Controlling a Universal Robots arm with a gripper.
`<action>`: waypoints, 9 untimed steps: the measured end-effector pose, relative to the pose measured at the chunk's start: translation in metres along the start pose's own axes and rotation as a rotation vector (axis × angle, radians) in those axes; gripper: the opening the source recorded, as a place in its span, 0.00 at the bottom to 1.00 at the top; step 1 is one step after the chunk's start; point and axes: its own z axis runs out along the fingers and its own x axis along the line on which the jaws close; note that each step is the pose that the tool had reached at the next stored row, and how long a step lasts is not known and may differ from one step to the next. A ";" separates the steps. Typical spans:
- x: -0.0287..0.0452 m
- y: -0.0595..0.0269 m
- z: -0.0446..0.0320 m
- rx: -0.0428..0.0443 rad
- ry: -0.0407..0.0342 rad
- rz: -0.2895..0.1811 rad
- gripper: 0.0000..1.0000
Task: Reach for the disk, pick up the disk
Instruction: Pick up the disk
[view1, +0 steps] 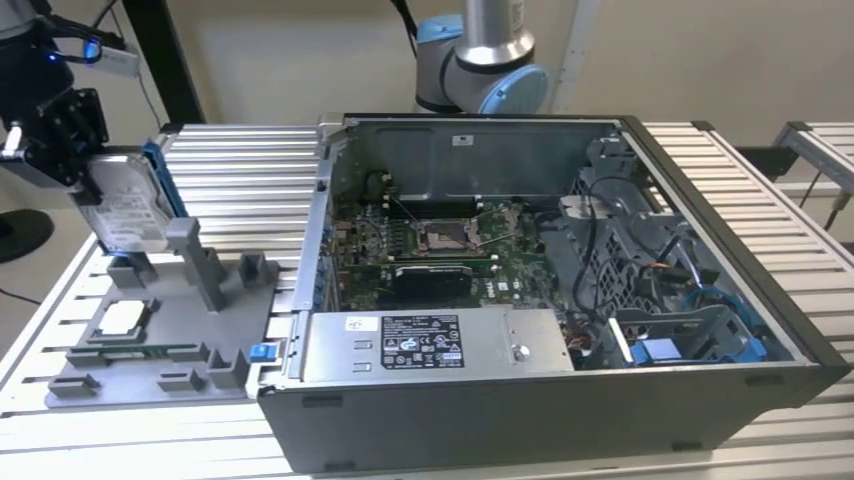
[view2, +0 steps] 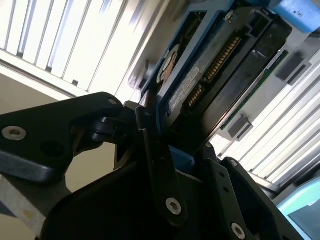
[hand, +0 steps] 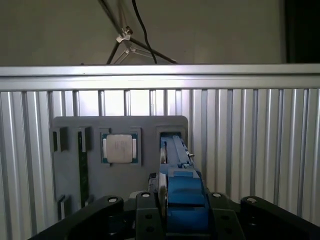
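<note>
The slatted metal table (view1: 747, 190) carried everything, spreading out below the gripper and away from it toward the exterior view's right. An open computer case (view1: 534, 420) stood well apart from the gripper, toward the exterior view's right, with a grey labelled power-supply box (view1: 427, 345) along its near edge. Directly under the gripper lay a grey holder tray (view1: 147, 350), also seen from above in the first wrist view (hand: 70, 130). The disk (view1: 127, 210) stood on edge in the gripper's grasp, its white label facing outward and its blue bracket around it, its lower edge just over the tray's upright posts. The gripper (view1: 64, 150) was closed on the disk's upper end, its black fingers (view2: 160, 165) pressed against both flat sides of the disk (view2: 200, 75) in the second wrist view. A small square silver chip (hand: 120, 148) sat in a tray pocket below the gripper, just beside the slot beneath the disk (hand: 182, 190)
</note>
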 end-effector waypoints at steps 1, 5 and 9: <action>0.0000 0.0000 -0.0022 -0.0002 0.0004 0.000 0.00; -0.0002 -0.0001 -0.0110 -0.0009 0.0021 0.000 0.00; -0.0003 -0.0003 -0.0195 -0.0015 0.0045 0.000 0.00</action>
